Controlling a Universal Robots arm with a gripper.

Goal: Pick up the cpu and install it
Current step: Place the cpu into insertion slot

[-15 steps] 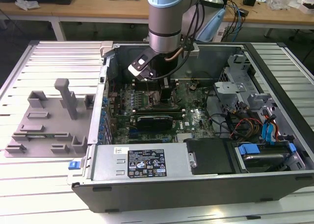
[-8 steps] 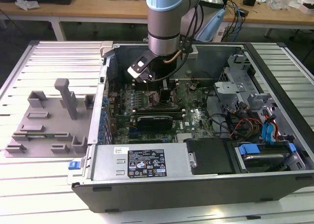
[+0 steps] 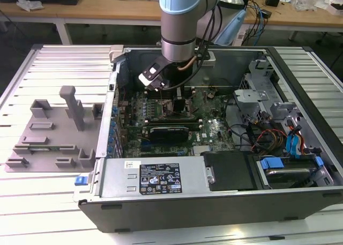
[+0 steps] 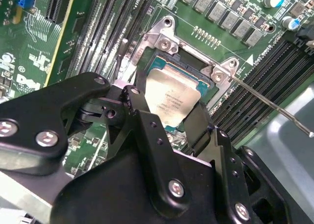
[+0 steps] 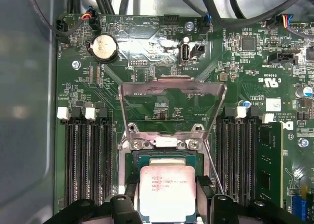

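The cpu (image 5: 167, 185), a small square chip with a pale metal top, sits level over the dark socket (image 5: 131, 160) on the green motherboard. My gripper (image 5: 168, 197) is down inside the computer case (image 3: 161, 202), its black fingers (image 5: 131, 192) pressed against two opposite edges of the chip. In the second wrist view the cpu (image 4: 172, 97) lies between the same fingers (image 4: 136, 104), directly above the socket frame (image 4: 162, 37). I cannot tell whether the chip rests fully in the socket. In the exterior view the gripper (image 3: 178, 97) hangs over the board's middle.
The socket's metal load plate (image 5: 171, 94) stands swung open and its thin lever (image 4: 274, 106) sticks out sideways. Memory slots (image 5: 88, 155) flank the socket. A grey fixture (image 3: 53, 132) with upright blocks lies outside the case at the exterior view's left. Cables and drive bays (image 3: 278, 138) fill the case's right.
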